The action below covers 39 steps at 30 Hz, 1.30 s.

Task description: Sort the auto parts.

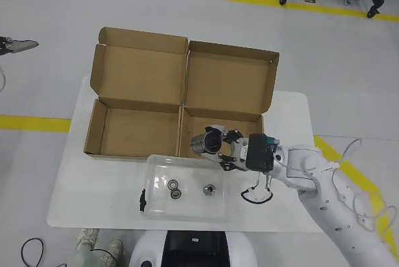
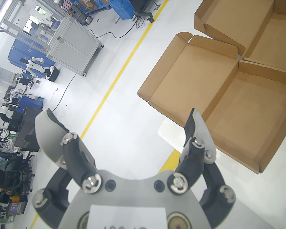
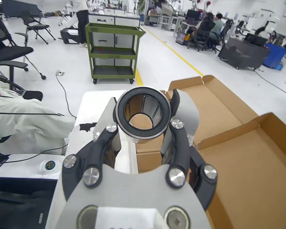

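My right gripper (image 1: 216, 145) (image 3: 143, 117) is shut on a metal cylindrical bearing sleeve (image 1: 205, 141) (image 3: 143, 114), holding it over the front edge of the right cardboard box (image 1: 221, 127) (image 3: 240, 163). The left cardboard box (image 1: 133, 130) (image 2: 240, 110) beside it is empty. A clear plastic tray (image 1: 186, 207) at the table's front holds two small ring bearings (image 1: 174, 188) and a small metal part (image 1: 209, 189). My left gripper (image 1: 13, 45) (image 2: 124, 125) hangs open off the table's far left, above the floor, with nothing between its fingers.
Both boxes have their lids folded open toward the back (image 1: 146, 63). A small black piece (image 1: 142, 199) lies by the tray's left end. A black cable loop (image 1: 256, 193) hangs from the right arm near the tray. A green cart (image 3: 113, 53) stands on the floor beyond the table.
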Each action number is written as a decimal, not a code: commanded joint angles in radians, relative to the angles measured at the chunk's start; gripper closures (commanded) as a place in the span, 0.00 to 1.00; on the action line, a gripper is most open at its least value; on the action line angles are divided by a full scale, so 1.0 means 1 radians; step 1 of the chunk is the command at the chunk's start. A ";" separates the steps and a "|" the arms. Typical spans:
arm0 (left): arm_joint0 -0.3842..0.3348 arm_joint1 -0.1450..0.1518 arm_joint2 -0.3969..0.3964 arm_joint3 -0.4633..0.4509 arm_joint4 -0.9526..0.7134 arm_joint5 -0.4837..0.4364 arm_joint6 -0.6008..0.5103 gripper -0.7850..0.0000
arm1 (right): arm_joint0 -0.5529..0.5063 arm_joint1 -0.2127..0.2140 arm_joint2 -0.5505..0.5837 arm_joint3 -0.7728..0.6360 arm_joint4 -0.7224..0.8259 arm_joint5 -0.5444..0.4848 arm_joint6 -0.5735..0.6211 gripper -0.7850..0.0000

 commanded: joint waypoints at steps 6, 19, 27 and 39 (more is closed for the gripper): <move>0.000 0.000 0.000 0.000 0.000 0.000 0.000 0.00 | 0.037 -0.026 -0.067 0.091 -0.033 0.123 0.046 1.00; 0.000 0.000 0.000 0.000 0.000 0.000 0.000 0.00 | 0.146 -0.087 -0.179 0.312 -0.030 0.226 0.065 1.00; 0.000 0.000 0.000 0.000 0.000 0.000 0.000 0.00 | 0.180 -0.117 -0.217 0.411 -0.019 0.253 0.060 1.00; 0.000 0.000 0.000 0.000 0.000 0.000 0.000 0.00 | 0.251 -0.171 -0.274 0.511 0.054 0.320 0.193 1.00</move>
